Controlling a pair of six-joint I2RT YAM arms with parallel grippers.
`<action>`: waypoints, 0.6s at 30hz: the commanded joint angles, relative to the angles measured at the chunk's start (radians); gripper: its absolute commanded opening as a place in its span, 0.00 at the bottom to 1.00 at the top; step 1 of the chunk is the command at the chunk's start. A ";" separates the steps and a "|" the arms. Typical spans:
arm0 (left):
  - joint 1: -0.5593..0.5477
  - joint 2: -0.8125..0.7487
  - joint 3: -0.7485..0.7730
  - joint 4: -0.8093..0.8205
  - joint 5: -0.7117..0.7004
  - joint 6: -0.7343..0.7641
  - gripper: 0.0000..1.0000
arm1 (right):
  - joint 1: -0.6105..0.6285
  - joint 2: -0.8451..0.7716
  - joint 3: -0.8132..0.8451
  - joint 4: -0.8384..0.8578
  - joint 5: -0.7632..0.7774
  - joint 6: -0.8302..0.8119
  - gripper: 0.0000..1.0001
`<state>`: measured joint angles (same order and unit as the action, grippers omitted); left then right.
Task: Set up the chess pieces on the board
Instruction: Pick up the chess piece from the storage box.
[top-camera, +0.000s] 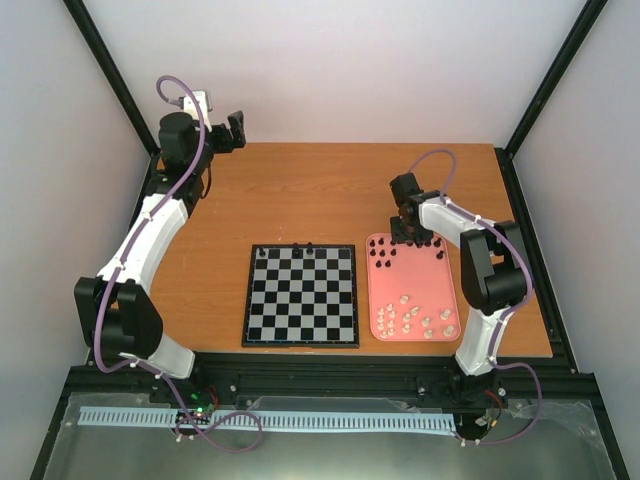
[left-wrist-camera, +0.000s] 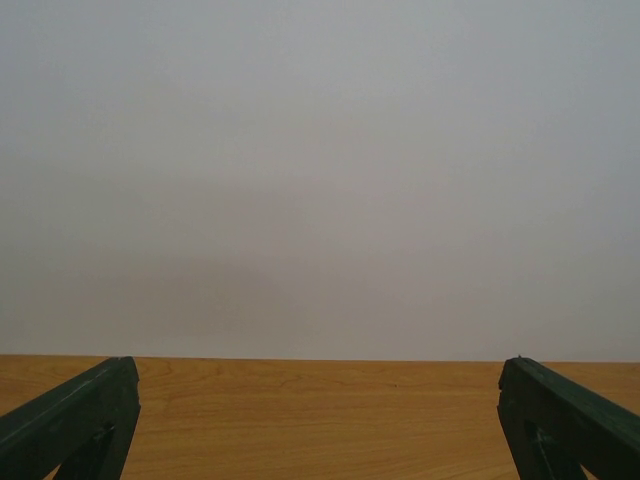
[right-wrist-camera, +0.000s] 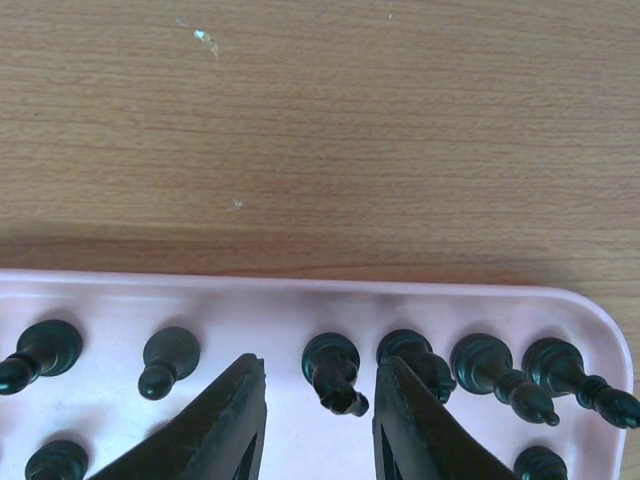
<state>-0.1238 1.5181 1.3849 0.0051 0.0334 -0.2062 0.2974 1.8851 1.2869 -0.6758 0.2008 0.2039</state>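
The wooden counter (top-camera: 300, 190) carries a flat black-and-grey chessboard (top-camera: 300, 310) near its front edge. A pink rounded tray (top-camera: 420, 280) lies just beside the chessboard, on the right.

The dark two-fingered left claw (top-camera: 236, 130) is held high at the far left on its white arm (top-camera: 160, 225), jaws spread wide. The dark right claw (right-wrist-camera: 318, 425) is pointed downward, jaws seemingly parted.

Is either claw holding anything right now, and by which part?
Nothing is held. The right claw is open astride a small black chess piece in the pink rounded tray; the left claw is open and empty.
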 joint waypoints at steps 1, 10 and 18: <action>0.000 0.015 0.051 0.021 -0.003 0.001 1.00 | -0.013 0.024 0.025 0.019 -0.005 -0.007 0.36; 0.000 0.021 0.054 0.021 -0.007 0.002 1.00 | -0.017 0.044 0.035 0.016 -0.004 -0.010 0.32; 0.000 0.031 0.057 0.020 -0.007 0.002 1.00 | -0.020 0.057 0.040 0.016 0.002 -0.011 0.24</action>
<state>-0.1238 1.5383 1.3941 0.0040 0.0299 -0.2062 0.2874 1.9182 1.3022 -0.6689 0.1913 0.1963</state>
